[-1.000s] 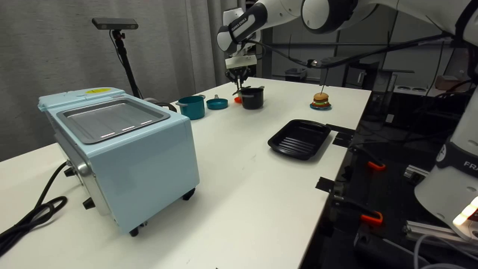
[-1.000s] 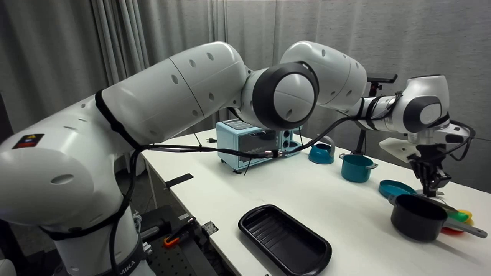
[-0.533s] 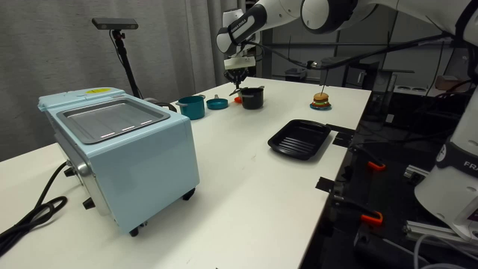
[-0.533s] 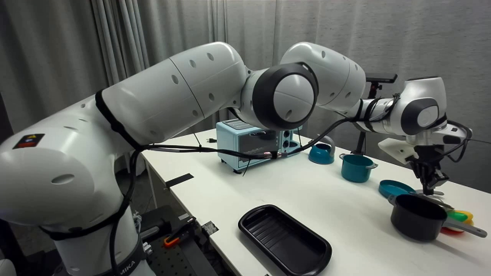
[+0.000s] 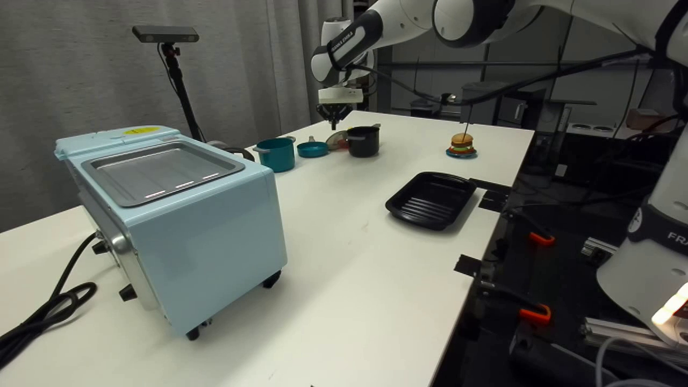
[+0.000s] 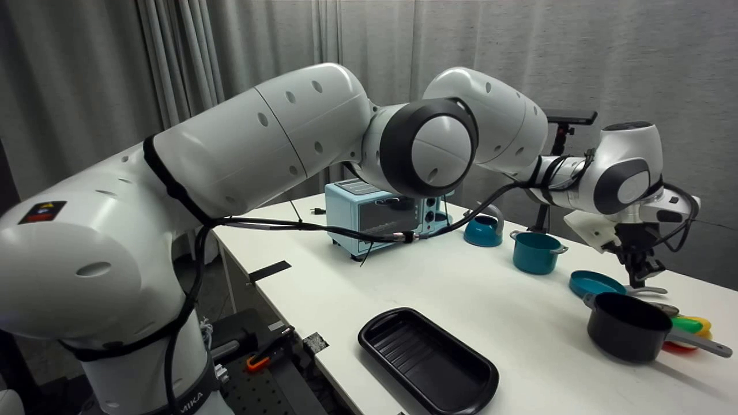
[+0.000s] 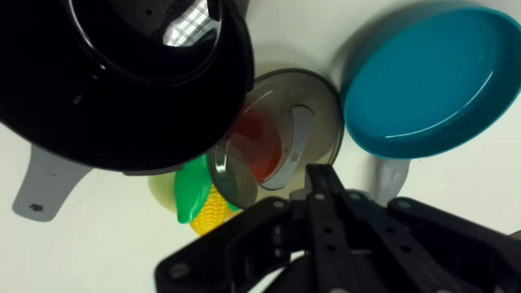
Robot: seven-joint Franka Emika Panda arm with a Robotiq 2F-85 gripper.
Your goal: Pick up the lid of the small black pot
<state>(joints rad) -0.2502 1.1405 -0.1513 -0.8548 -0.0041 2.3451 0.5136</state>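
Lid point(image 5: 336, 141) in an exterior view: turned since a second ago, from almost edge-on to round face showing; perhaps slipped free.
Lid in wrist view: at 4 o'clock of small black pot point(image 7: 134, 134), at 8 o'clock of teal pan point(image 7: 427, 85).
Gripper point(image 7: 324, 175): shifted toward teal pan; pressed together, with no object visible inside.
Lid handle point(image 7: 296, 150): facing upward, at 10 o'clock of gripper, ungrasped.
Picking up: apparently not yet achieved; probably needing to spread and descend around handle.

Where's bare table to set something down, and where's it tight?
Free: the table between oven, teal pot and ridged tray; also between tray, toy burger and black pot. Tight: beside the black pot, where glass lid, toy corn and teal pan bunch up near the gripper.
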